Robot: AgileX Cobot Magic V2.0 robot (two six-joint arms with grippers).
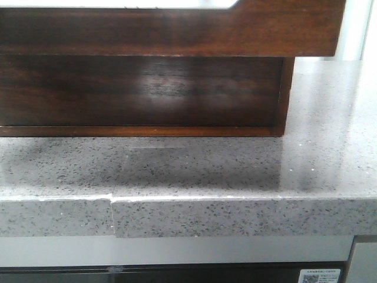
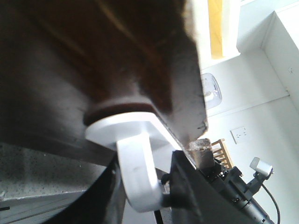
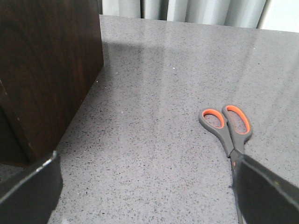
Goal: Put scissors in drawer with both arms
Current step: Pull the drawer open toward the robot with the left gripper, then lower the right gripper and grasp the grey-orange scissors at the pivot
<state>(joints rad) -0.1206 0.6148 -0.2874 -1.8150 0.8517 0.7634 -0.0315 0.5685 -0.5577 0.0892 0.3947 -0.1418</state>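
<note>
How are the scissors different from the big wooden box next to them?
The scissors are small and lie flat on the grey counter; the wooden cabinet stands tall beside them. The scissors have grey handles with orange inside the loops; the cabinet is plain dark brown wood. The scissors lie out in the open, apart from the cabinet. Both rest on the same speckled counter.
</note>
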